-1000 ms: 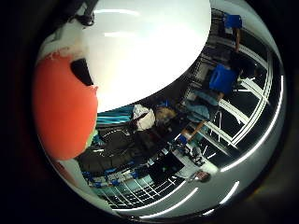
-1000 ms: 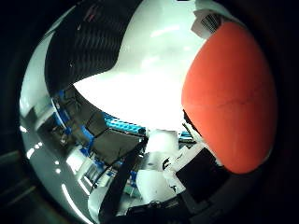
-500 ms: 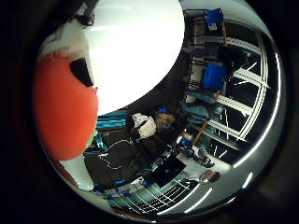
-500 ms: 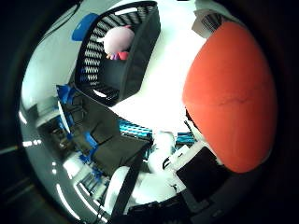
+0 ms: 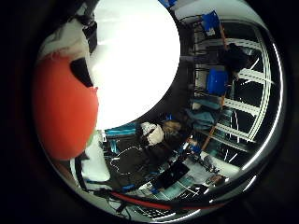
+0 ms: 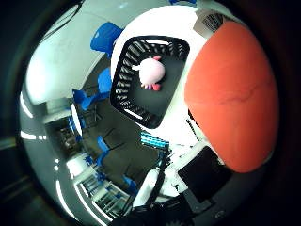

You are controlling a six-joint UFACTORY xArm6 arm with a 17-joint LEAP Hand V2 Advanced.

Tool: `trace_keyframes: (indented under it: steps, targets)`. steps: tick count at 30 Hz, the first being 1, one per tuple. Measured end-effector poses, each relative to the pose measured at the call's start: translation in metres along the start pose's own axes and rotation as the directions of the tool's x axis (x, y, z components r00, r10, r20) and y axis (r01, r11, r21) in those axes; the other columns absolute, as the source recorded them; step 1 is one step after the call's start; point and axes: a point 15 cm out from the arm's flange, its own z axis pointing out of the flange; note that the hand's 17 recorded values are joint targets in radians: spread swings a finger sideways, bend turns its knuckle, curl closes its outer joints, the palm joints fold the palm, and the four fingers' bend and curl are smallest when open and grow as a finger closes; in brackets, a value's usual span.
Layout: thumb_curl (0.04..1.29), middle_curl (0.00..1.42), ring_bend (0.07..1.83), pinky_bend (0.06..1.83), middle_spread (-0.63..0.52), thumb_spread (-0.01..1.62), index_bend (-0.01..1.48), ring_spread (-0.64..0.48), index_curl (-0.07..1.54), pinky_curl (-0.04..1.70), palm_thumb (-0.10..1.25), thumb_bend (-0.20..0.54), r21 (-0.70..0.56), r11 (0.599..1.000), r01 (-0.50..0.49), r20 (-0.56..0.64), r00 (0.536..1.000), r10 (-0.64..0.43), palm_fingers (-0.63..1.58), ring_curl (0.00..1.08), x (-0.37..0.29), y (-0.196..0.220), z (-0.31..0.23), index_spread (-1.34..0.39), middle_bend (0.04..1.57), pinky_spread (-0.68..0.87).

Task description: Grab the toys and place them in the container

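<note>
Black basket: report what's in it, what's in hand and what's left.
Done: a pink plush toy lies inside the black basket on the white table. In hand: no toy can be made out, only the hand's own orange pad. Left: nothing that shows. No other toys show.

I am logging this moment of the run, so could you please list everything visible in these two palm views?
orange pad: one, orange-red, part of the robot hand, filling much of both views.
pink toy: one, pale pink, lying inside the basket.
basket: one, black with slatted walls, standing on the table.
table: one, white and round, under the basket.
chairs: several, blue, on the floor around the table.
robot hand: one, white and black parts at the view edges beside the orange pad; finger pose unclear.
</note>
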Motion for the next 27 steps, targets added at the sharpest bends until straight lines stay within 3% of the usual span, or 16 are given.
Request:
trace_keyframes:
  steps: [11,17,24,26,27]
  targets:
    - [0.61,1.42,1.71,1.69,-0.49,1.17,0.77,-0.28,1.28,0.96,1.24,0.017,0.005,0.997,0.073,0.036,0.997,-0.073,0.36,0.84,-0.072,-0.073,0.021,-0.58,1.12,-0.21]
    - [0.61,1.41,1.71,1.68,-0.49,1.19,0.76,-0.28,1.28,0.97,1.23,0.017,-0.008,0.994,0.111,0.035,0.993,-0.111,0.35,0.84,-0.119,-0.109,0.058,-0.59,1.13,-0.21]
    - [0.6,1.41,1.71,1.69,-0.48,1.2,0.75,-0.28,1.28,0.97,1.23,0.006,-0.017,0.985,0.173,0.063,0.983,-0.172,0.34,0.84,-0.179,-0.123,0.084,-0.59,1.12,-0.21]
    - [0.6,1.41,1.71,1.7,-0.48,1.2,0.7,-0.28,1.25,0.96,1.23,0.003,-0.015,0.981,0.196,0.061,0.979,-0.194,0.3,0.84,-0.192,-0.123,0.087,-0.58,1.08,-0.23]
    - [0.6,1.4,1.7,1.69,-0.48,1.18,0.61,-0.28,1.21,0.94,1.22,-0.01,-0.017,0.978,0.207,0.059,0.977,-0.206,0.29,0.82,-0.198,-0.121,0.088,-0.57,1.08,-0.24]
